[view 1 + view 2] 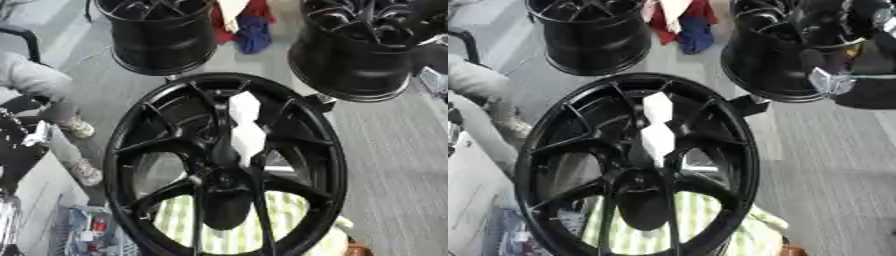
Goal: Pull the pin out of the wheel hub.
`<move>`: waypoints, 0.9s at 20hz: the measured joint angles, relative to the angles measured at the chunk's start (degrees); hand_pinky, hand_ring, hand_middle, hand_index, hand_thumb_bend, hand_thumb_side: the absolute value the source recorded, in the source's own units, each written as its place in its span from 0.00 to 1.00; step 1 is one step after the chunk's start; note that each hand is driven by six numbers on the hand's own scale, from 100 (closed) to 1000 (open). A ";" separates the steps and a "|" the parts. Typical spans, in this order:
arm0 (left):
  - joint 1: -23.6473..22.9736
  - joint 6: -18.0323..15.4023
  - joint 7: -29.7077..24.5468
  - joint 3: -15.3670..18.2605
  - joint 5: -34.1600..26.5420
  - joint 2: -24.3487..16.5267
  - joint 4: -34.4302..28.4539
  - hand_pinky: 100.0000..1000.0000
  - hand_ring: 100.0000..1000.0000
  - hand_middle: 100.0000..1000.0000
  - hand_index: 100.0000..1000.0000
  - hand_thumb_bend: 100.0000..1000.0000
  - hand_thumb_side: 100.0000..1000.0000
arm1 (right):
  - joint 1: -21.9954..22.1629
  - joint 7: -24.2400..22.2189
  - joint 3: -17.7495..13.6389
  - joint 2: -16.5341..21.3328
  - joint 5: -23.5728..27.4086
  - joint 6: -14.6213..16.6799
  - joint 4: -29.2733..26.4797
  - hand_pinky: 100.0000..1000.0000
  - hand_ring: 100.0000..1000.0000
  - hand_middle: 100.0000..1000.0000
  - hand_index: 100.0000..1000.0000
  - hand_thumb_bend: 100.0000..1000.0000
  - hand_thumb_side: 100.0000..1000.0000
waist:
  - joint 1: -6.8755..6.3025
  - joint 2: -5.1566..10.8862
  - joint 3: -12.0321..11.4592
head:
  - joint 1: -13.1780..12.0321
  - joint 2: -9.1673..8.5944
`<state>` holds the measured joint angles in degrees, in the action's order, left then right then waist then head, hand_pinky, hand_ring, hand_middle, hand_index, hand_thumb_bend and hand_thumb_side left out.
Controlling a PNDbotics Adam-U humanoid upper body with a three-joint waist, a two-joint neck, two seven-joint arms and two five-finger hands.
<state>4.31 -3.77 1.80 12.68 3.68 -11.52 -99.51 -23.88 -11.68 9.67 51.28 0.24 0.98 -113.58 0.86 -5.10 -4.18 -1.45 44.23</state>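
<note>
Front and centre stands the black wheel hub, a white pin-like piece lying along its spokes above the centre. Both hands show only in part, so their state cannot be told; reaching in looks next. Two more wheels stand behind, with floor between.

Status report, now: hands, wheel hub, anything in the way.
Right arm at upper right, hand state unclear; left hand at the left edge. Wheel hub upright, white pieces over its spokes, untouched. Pin not made out.
</note>
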 measured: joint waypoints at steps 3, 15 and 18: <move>0.27 -0.10 -0.60 -0.37 0.18 -0.03 -0.02 0.60 0.58 0.65 0.79 0.16 0.22 | -3.89 -5.13 2.62 0.88 0.70 0.47 -0.05 0.76 0.67 0.74 0.89 0.00 0.10 | 0.28 -0.30 -0.77 | 0.30 -0.03; 0.75 -0.43 -2.22 -1.21 0.51 -0.52 -0.45 0.60 0.58 0.65 0.79 0.16 0.23 | -12.30 -18.45 10.13 -0.67 0.40 -1.87 -0.31 0.77 0.73 0.81 0.93 0.09 0.18 | 1.04 -1.11 -2.35 | 1.50 -0.73; 0.77 -0.50 -2.49 -1.22 0.70 -0.53 -0.72 0.60 0.58 0.65 0.79 0.16 0.23 | -14.23 -20.91 11.53 -1.94 -0.06 -2.17 -0.31 0.78 0.76 0.84 0.93 0.10 0.16 | 1.12 -1.23 -2.63 | 1.80 -0.94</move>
<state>5.08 -4.27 -0.69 11.46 4.37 -12.05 -100.24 -38.11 -32.59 21.20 49.35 0.18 -1.19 -113.89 1.98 -6.34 -6.82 0.35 43.29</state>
